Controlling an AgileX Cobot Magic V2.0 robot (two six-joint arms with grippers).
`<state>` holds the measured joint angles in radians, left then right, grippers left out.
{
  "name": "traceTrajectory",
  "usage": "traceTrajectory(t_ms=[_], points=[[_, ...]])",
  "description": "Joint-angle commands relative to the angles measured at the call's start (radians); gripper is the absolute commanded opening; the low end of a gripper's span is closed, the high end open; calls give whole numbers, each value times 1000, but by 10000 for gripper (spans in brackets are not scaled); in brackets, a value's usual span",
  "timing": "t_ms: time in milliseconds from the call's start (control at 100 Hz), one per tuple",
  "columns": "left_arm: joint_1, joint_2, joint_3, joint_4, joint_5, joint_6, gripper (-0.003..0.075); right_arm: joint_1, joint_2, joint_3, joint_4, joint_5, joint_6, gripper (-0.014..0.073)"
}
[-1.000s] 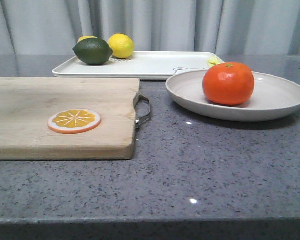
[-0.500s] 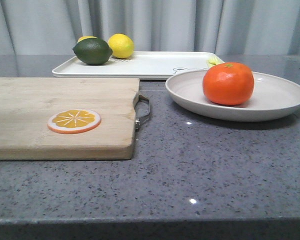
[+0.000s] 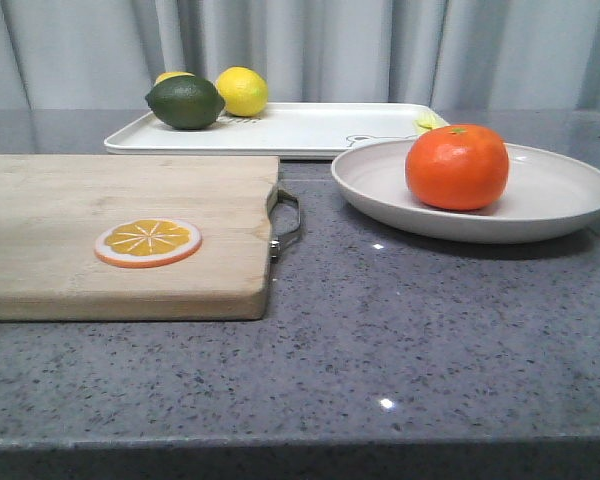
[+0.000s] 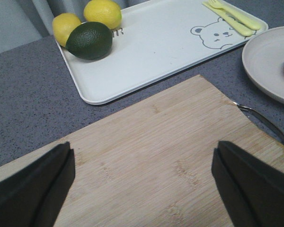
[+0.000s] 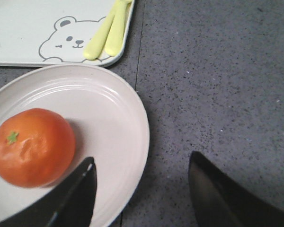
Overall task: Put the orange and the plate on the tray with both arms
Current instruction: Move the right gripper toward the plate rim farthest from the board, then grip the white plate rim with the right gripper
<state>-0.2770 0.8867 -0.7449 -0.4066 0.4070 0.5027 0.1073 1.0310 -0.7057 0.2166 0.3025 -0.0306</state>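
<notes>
White tray (image 3: 310, 128) at the back holding a lime (image 3: 185, 102) and lemons (image 3: 242, 91), orange (image 3: 457, 166) sitting in the plate (image 3: 560, 195) just before it, left gripper (image 4: 142, 182) spread wide over a wooden board (image 4: 156, 151), right gripper (image 5: 142, 189) part open approaching the plate's rim, yellow cutlery (image 5: 109, 33) on the tray's end.

Even, soft overhead light, small glints on the speckled tabletop (image 3: 400, 330), a faint shadow under the plate (image 3: 540, 205), sharp focus except the blurred near pincer fingers (image 4: 33, 189).

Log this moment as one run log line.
orange on plate | plate off tray | left tool open over cutting board | right tool part open, approaching plate rim
</notes>
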Motion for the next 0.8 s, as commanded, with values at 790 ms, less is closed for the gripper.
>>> traceTrajectory(t_ms=[790], points=[[-1,-13,-27,-21,-62,-7,565,6,299,-128,110,-61,-3,442]])
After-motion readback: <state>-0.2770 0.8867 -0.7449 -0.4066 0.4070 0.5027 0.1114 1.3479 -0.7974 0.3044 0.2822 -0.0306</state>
